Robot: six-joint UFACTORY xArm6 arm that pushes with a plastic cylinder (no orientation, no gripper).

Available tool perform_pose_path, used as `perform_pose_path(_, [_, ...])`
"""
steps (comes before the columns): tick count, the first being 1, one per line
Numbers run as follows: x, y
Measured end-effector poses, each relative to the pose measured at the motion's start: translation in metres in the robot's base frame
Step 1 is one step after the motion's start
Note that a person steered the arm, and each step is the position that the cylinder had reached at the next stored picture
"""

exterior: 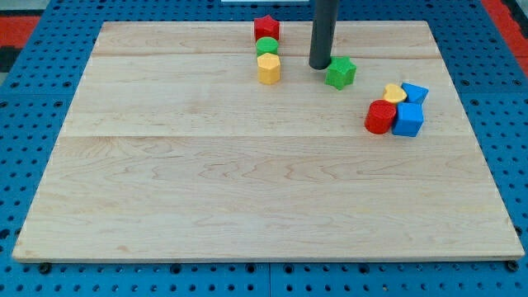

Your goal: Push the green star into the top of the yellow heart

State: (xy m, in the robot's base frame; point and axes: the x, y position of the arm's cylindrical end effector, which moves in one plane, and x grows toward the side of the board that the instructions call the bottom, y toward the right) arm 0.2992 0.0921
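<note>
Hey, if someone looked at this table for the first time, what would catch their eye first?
Probably the dark rod coming down from the view's top, with my tip just left of the green star. Next, two tight clusters: at the view's right, the yellow heart packed in with a red block and two blue blocks; near the top, a column of red star, green block and yellow block.

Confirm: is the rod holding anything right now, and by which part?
Nothing is held. My tip sits on the wooden board, just at the view's left of the green star block, close to it; contact cannot be told.
</note>
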Motion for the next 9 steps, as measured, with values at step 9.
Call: perform_pose_path(9, [0.053, 0.057])
